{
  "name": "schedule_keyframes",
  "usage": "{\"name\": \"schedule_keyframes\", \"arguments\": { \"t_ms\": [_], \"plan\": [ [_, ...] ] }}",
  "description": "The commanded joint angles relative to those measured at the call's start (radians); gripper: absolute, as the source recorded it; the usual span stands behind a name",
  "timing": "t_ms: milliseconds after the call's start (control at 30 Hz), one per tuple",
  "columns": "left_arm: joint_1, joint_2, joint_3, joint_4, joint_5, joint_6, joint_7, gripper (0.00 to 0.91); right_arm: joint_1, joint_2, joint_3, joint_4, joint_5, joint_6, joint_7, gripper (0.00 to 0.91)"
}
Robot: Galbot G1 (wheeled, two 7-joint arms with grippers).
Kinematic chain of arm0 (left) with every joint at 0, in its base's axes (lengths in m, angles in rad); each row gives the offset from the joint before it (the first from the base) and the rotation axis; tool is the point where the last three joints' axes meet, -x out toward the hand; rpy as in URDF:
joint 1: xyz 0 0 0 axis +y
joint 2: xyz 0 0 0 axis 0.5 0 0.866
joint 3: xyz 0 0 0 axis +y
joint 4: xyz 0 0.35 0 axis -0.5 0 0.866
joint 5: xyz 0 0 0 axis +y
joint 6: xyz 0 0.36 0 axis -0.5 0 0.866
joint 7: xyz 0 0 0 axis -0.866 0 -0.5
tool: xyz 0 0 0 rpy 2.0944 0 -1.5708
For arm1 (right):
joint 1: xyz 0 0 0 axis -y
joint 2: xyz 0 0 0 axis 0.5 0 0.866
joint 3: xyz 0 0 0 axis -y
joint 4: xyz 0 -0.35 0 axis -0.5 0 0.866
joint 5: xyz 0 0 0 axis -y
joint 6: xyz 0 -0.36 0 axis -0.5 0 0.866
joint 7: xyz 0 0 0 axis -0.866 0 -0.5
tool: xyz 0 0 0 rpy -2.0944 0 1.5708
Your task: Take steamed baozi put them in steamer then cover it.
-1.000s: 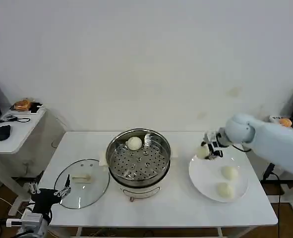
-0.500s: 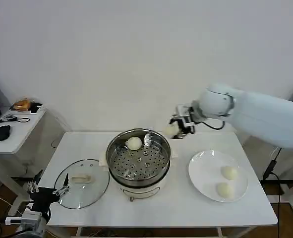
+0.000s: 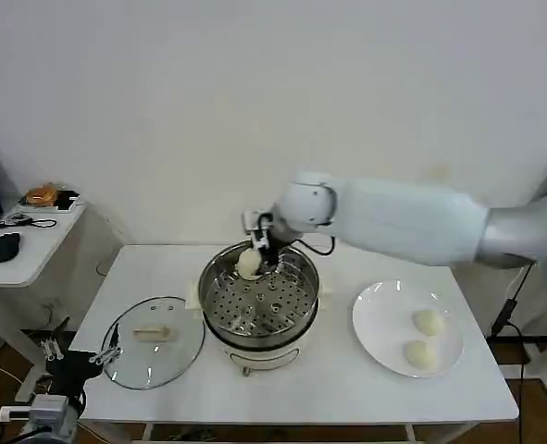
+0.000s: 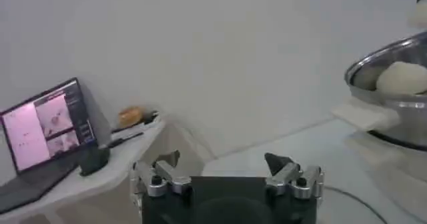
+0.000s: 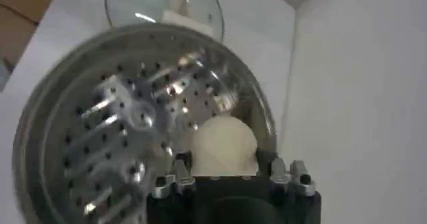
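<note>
Soft, even room light is falling from above, casting faint shadows. Glare is streaking across the steamer (image 5: 127, 145) basket, and the right wrist picture is blurring throughout.

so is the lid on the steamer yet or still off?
Off. The glass lid lies flat on the table to the robot's left of the open steamer, handle up.

The right arm reaches across from the right side, its white forearm stretched leftward and its black right gripper (image 3: 257, 242) hanging over the far rim of the steamer, fingers closed around a cream-white round dough bun (image 5: 223, 145). The left arm is parked low at the near left corner, its black left gripper (image 4: 227, 172) spread apart, holding nothing.
</note>
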Motion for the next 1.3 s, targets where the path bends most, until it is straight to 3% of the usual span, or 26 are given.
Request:
{"name": "schedule_keyframes", "arguments": {
  "t_ms": [33,800,833,867,1100,1300],
  "plan": [
    [-0.001,-0.005,-0.008,-0.002,0.0,0.0,0.001,0.907,-0.075,0.158,-0.007,-0.112,0.049,-0.075,0.031,0.655],
    [0.013,-0.013,-0.012,0.002,0.006,-0.011,0.001,0.907,-0.143,0.187,0.001,-0.155,0.057,-0.097,0.03,0.655],
    [0.013,-0.014,-0.011,0.003,0.007,-0.011,0.001,0.907,-0.143,0.188,0.002,-0.155,0.055,-0.098,0.03,0.725],
    [0.013,-0.014,-0.01,0.003,0.008,-0.011,0.001,0.907,-0.142,0.188,0.002,-0.156,0.052,-0.098,0.03,0.907],
    [0.014,-0.016,-0.01,0.0,0.008,-0.011,0.001,0.907,-0.135,0.173,0.013,-0.147,0.049,-0.09,0.029,0.907],
    [0.016,-0.016,-0.009,-0.005,0.008,-0.011,0.001,0.907,-0.068,0.092,0.021,-0.073,0.07,-0.084,0.021,0.907]
  ]
}}
